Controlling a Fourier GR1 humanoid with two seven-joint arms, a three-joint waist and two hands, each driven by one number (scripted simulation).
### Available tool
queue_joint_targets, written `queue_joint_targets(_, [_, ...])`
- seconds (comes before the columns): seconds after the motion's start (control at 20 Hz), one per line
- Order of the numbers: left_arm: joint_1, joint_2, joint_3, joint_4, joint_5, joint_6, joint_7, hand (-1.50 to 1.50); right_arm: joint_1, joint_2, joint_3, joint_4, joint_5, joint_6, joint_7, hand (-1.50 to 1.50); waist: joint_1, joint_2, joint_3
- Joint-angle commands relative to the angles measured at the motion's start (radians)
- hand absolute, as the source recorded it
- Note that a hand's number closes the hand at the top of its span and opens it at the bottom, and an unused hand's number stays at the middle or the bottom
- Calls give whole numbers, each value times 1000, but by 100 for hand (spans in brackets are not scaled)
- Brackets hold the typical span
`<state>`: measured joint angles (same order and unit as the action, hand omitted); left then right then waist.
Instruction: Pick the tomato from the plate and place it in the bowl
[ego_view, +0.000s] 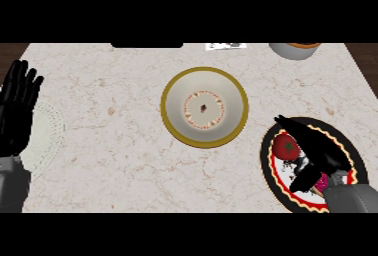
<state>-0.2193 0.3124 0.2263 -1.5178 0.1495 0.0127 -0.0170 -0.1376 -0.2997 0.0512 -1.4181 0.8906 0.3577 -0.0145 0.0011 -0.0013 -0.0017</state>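
A pale, marbled stone surface (111, 125) fills the view, with dark wood showing at its upper corners. At the far edge lies a small white card (225, 46) with dark marks on it, too small to read (no other writing shows anywhere). Beside it, also at the far edge, sits a flat black object (147, 45), and toward the upper right corner a grey cup (294, 50) with an orange rim is cut off by the frame.

The tomato (286, 145) is round and red with a dark spot at its top. It rests on the left part of the plate (275, 170), a black plate with a red and yellow scalloped band around a white centre, near the surface's right front.

The right hand (314, 150) reaches over this plate, its black fingers stretched out straight, lying just beside and partly over the tomato without curling round it.

The bowl (204, 107) stands in the middle of the surface, well apart from the plate: a gold-rimmed, cream bowl with a ring of small red marks and a dark speck inside, holding nothing else.

The left hand (18, 107) rests open at the left edge, fingers up, beside a faint pale round mat (46, 137).
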Motion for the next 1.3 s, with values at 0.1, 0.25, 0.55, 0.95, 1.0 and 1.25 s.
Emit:
queue_joint_targets(0.1, [27,-28,-17,-83,-29,39,41,0,-1,-14,-30,-45,-1,-60,-75,150,-1,-1,2])
queue_joint_targets(0.25, [-37,-7,19,35,-20,12,-6,0,-25,-14,-46,110,31,-167,-182,150,-2,2,2])
queue_joint_targets(0.55, [-34,-11,15,15,-19,-1,22,0,-39,-33,-76,71,35,-149,-194,150,-1,1,2])
queue_joint_targets(0.95, [-80,-24,-17,-7,-3,-22,24,0,-285,-424,-144,478,90,-86,-532,150,76,36,8])
queue_joint_targets(1.0, [-58,-36,-26,2,-10,-28,-7,0,-322,-450,-151,517,91,-77,-550,150,95,43,7])
queue_joint_targets(1.25, [-81,-31,-33,18,-18,-27,8,0,-446,-515,-214,719,98,-223,-686,150,91,39,10])
